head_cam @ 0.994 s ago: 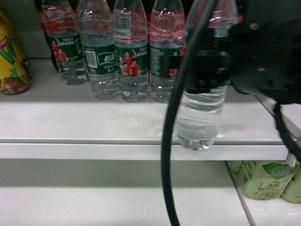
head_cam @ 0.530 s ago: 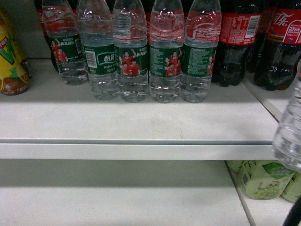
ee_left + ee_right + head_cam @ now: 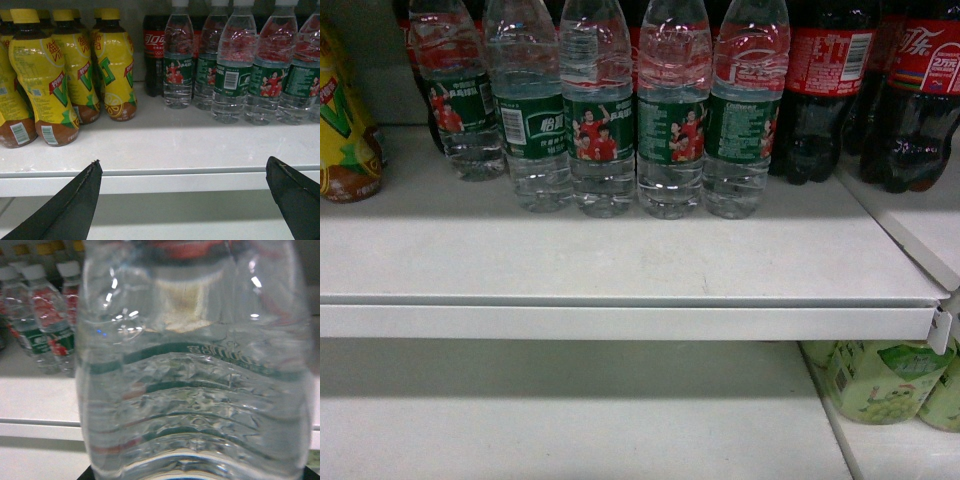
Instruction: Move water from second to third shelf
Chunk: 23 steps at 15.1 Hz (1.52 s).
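One water bottle (image 3: pixel 192 380) fills the right wrist view, evidently clamped by the right gripper, out of the head view. Full, it should feel heavy, its ribbed wall slick and yielding; the labelled waist suits gripping. At nine o'clock stand shelved bottles (image 3: pixel 42 330). The left gripper (image 3: pixel 182 200) gapes empty, level before the shelf edge (image 3: pixel 160 181).

Five water bottles (image 3: pixel 602 110) stand in a row along the back of the shelf (image 3: pixel 620 260), around twelve o'clock. Cola bottles (image 3: pixel 825 85) sit just beside them at two o'clock, juice bottles (image 3: pixel 345 120) at ten. Down at four o'clock, cartons (image 3: pixel 870 380) rest on the lower shelf (image 3: pixel 570 420).
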### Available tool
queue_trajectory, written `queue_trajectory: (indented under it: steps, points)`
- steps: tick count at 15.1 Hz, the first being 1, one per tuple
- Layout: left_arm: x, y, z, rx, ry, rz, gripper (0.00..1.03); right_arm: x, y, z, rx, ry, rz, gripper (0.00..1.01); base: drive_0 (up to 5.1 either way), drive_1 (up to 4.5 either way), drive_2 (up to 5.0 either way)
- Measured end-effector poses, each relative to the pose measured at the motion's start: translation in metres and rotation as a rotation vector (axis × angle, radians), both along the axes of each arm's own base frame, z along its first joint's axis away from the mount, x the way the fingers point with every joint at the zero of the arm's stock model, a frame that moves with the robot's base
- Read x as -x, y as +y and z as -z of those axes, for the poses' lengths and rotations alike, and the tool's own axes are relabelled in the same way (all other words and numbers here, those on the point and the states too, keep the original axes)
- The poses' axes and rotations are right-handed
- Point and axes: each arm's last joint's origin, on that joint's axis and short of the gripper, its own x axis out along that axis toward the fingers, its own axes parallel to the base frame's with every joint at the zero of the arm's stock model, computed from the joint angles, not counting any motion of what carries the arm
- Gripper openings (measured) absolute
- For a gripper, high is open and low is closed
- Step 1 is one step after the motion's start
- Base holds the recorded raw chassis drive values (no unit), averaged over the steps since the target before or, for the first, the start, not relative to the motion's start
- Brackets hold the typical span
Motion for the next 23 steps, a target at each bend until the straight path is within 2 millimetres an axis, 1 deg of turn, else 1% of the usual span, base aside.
queue_trajectory:
  steps: [2, 3, 8, 11, 23]
  points:
    - [0.000, 0.000, 0.000, 0.000, 0.000, 0.000, 0.98, 0.006, 0.007, -0.002, -0.016, -0.009, -0.033, 0.42, 0.0, 0.00, 0.0]
    - [0.000, 0.000, 0.000, 0.000, 0.000, 0.000, 0.98, 0.007, 0.009, -0.001, -0.006, -0.015, -0.003, 0.42, 0.0, 0.00, 0.0]
    - [0.000, 0.000, 0.000, 0.000, 0.000, 0.000, 0.98, 0.004, -0.004, -0.002, 0.007, -0.027, 0.092, 0.42, 0.0, 0.00, 0.0]
    - [0.000, 0.000, 0.000, 0.000, 0.000, 0.000, 0.98, 0.004, -0.008, -0.002, 0.007, -0.027, 0.092, 0.42, 0.0, 0.00, 0.0]
    - [0.000, 0.000, 0.000, 0.000, 0.000, 0.000, 0.98, 0.004, -0.008, -0.002, 0.007, -0.027, 0.092, 0.42, 0.0, 0.00, 0.0]
